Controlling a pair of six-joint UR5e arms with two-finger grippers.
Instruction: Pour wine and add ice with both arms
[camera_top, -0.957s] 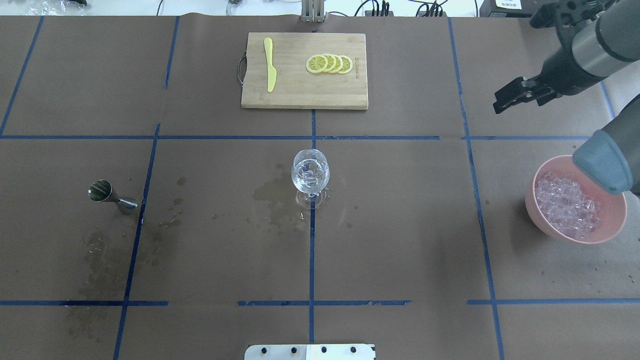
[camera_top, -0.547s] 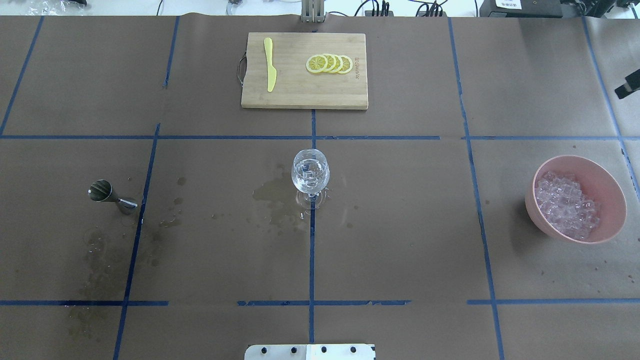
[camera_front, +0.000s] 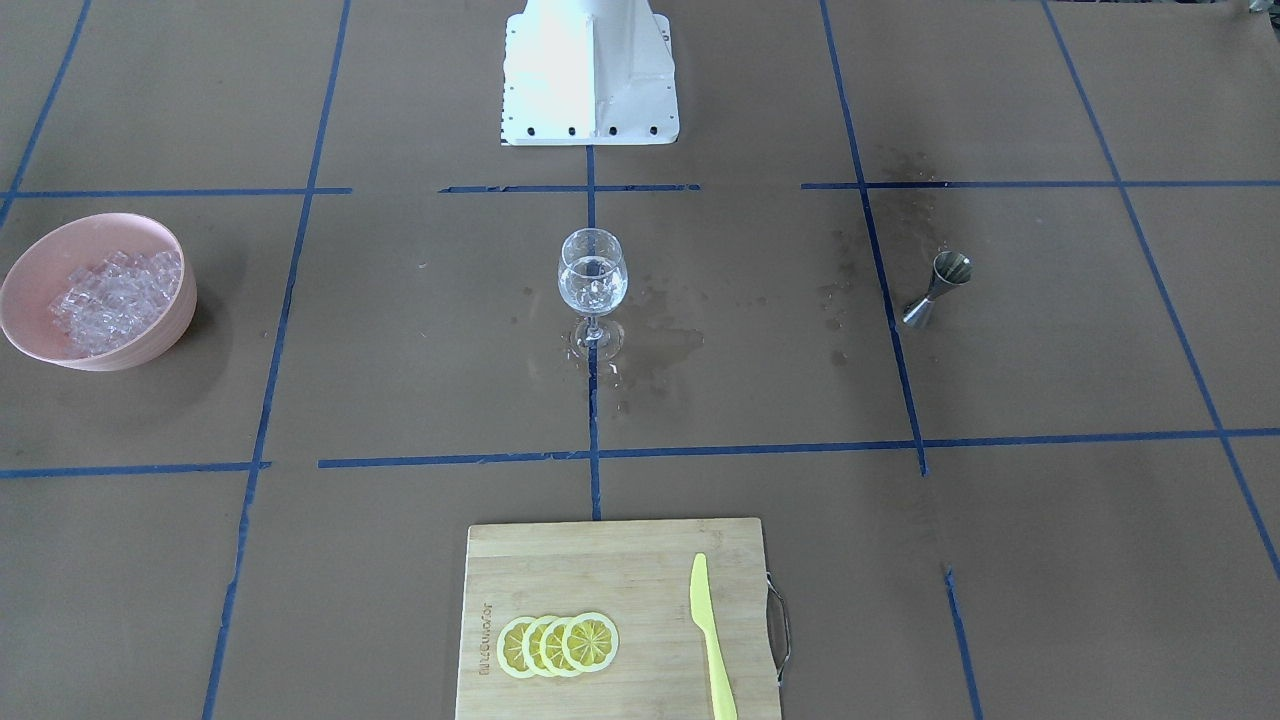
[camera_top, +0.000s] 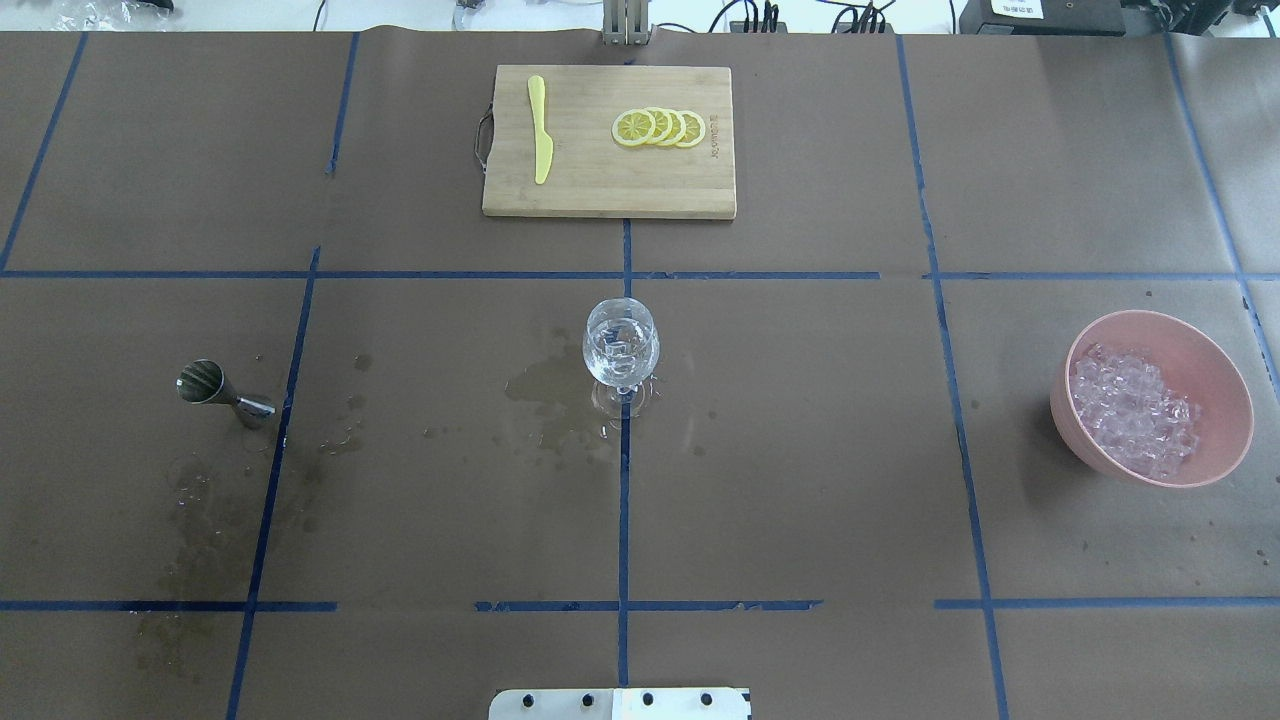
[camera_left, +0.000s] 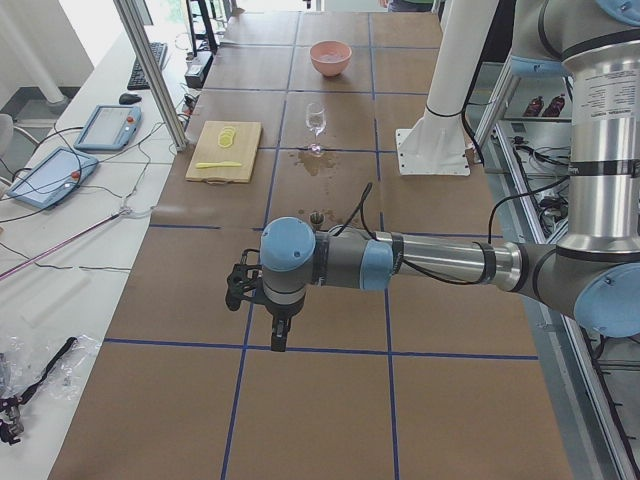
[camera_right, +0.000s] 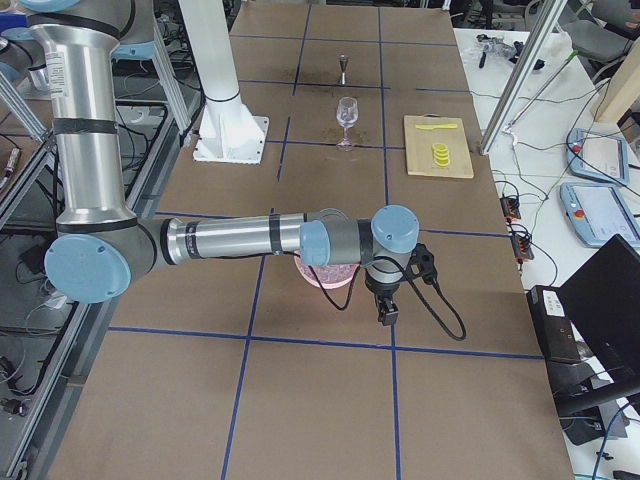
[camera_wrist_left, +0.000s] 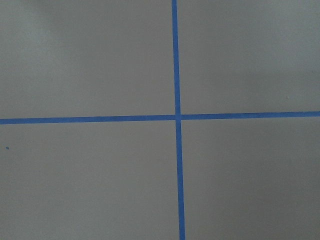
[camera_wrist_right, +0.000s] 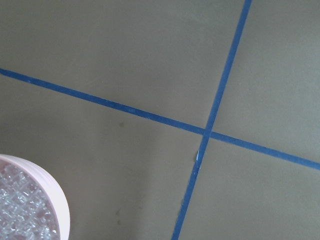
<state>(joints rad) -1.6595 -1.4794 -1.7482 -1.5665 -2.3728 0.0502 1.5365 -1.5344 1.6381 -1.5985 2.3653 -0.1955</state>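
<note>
A stemmed glass (camera_top: 621, 350) stands at the table's centre, also in the front view (camera_front: 592, 280). It holds clear wine and a few ice cubes. A pink bowl (camera_top: 1225, 440) at the right is full of ice (camera_top: 1130, 410); its rim shows in the right wrist view (camera_wrist_right: 55, 200). A steel jigger (camera_top: 215, 388) stands at the left. My left gripper (camera_left: 277, 338) hangs over bare paper beyond the table's left part. My right gripper (camera_right: 386, 308) hangs just past the bowl (camera_right: 325, 275). Both show only in the side views, so I cannot tell whether they are open or shut.
A wooden cutting board (camera_top: 700, 190) at the far middle carries lemon slices (camera_top: 659, 127) and a yellow knife (camera_top: 541, 130). Wet stains (camera_top: 545, 385) lie left of the glass and around the jigger. The white base (camera_front: 588, 70) stands at the near edge.
My right arm, first above the bowl at the overhead view's right edge, has swung out of that view to the right. The glass, the bowl and the jigger have not moved.
</note>
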